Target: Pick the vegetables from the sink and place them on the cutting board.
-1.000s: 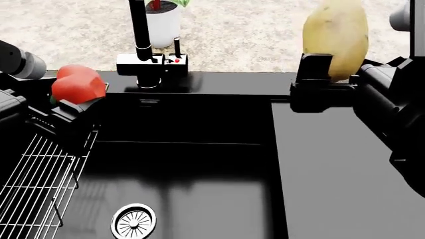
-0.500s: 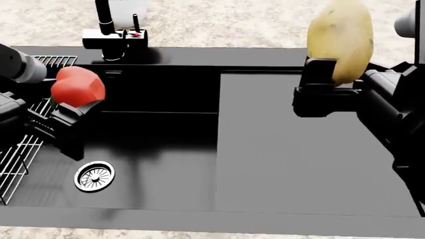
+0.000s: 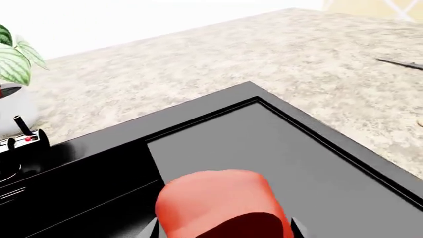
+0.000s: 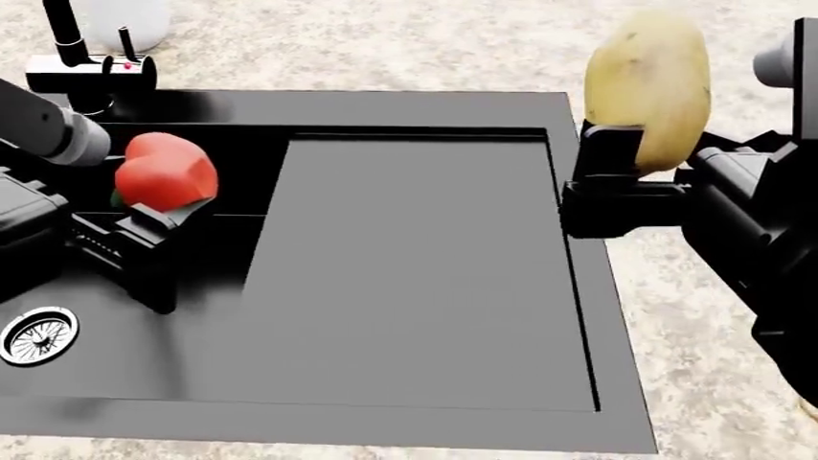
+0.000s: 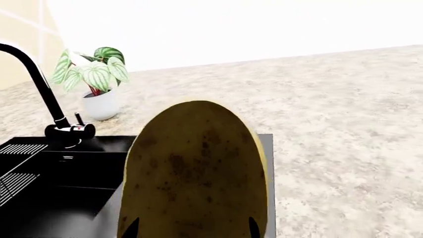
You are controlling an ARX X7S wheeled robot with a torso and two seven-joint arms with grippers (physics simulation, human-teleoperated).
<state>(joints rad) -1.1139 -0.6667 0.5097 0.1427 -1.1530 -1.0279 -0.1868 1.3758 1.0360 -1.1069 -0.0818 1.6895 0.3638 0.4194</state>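
My left gripper [image 4: 160, 216] is shut on the red bell pepper [image 4: 167, 171], held above the black sink [image 4: 141, 335] basin near its edge with the grey drainboard [image 4: 422, 268]. The left wrist view shows the pepper [image 3: 221, 206] up close between the jaws, over the drainboard [image 3: 264, 153]. Over the sink's right rim, my right gripper [image 4: 626, 158] is shut on the upright yellowish potato [image 4: 648, 81]. That potato [image 5: 195, 173] fills the right wrist view. The cutting board is out of view.
The black faucet [image 4: 71, 53] stands at the back left, with a white plant pot [image 5: 100, 106] behind it. A round drain [image 4: 36, 335] lies in the basin. Speckled stone countertop [image 4: 715, 383] surrounds the sink. A wire rack [image 5: 17, 181] shows in the right wrist view.
The head view has swung to the right, so the sink and faucet slid left in the picture. Both grippers keep holding their vegetables at much the same height.
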